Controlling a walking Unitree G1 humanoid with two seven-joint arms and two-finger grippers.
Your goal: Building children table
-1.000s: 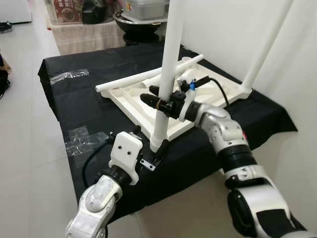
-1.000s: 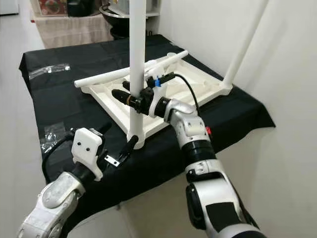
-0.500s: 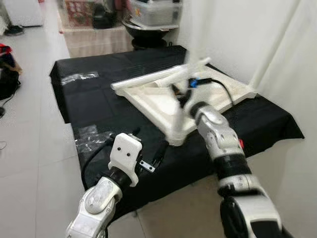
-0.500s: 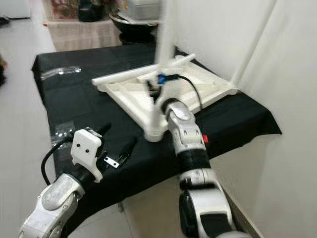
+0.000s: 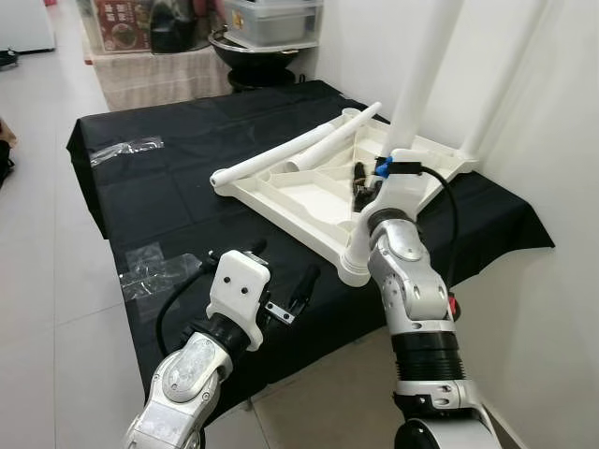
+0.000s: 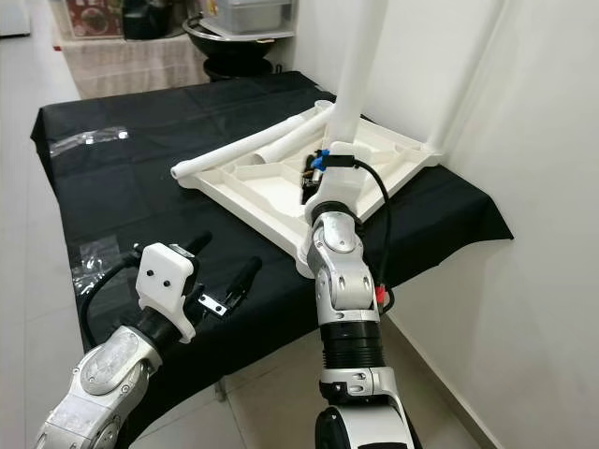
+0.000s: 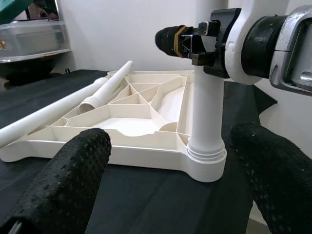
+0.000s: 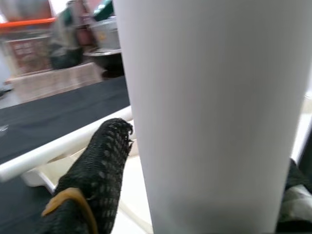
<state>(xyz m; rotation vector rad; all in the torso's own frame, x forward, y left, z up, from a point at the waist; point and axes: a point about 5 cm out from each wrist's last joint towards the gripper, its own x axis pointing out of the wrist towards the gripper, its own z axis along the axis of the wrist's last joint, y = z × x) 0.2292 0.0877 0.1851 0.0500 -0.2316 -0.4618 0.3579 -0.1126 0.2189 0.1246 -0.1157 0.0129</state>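
Note:
The white tabletop lies upside down on a black-clothed table. A white leg stands in its near corner socket and leans a little to the right. My right gripper is shut on this leg low down, reaching from the near side. In the right wrist view the leg sits between the black fingers. My left gripper hovers open over the cloth, left of the socket. Its fingers are spread wide and point at the leg's base.
Two loose white legs lie across the tabletop's far left side. Another leg stands in the far right corner by the white wall. Clear plastic bags lie on the cloth. Pots and boxes stand behind the table.
The right gripper has swung round the leg from its right side to its near side. The whole view shifted and has come almost back, so the camera moved. The left gripper has stayed open in the same spot.

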